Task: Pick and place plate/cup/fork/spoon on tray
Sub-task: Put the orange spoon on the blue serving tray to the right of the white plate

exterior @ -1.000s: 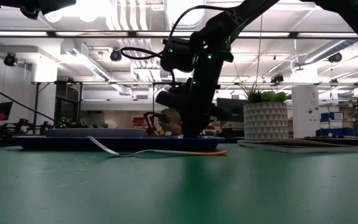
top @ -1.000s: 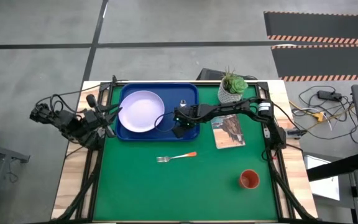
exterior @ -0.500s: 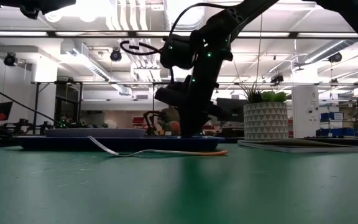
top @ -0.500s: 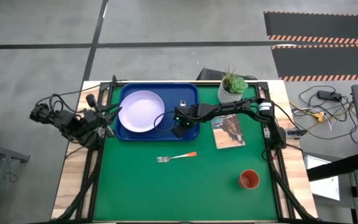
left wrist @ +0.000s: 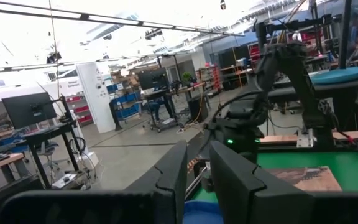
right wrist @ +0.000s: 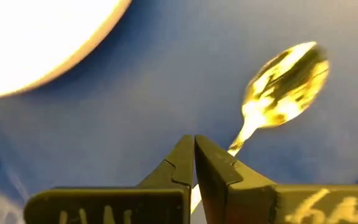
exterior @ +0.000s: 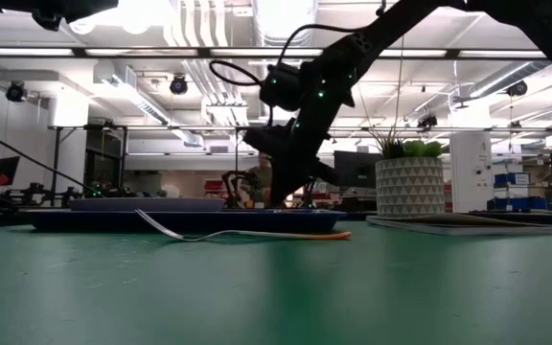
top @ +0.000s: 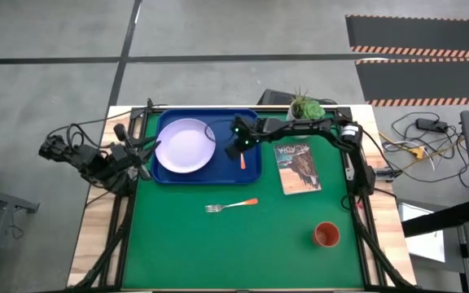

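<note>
The spoon [top: 242, 160] is laid on the blue tray [top: 251, 174], upper centre of the high view, handle downward, beneath the right gripper [top: 234, 146], whose fingers are pressed together.

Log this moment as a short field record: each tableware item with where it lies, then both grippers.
plate: on the tray, left part
spoon: on the tray, right of the plate
fork: on the green mat, in front of the tray
cup: on the mat, front right
right gripper: above the tray beside the spoon, fingers shut, holding nothing
left gripper: at the table's left edge, beside the tray
</note>
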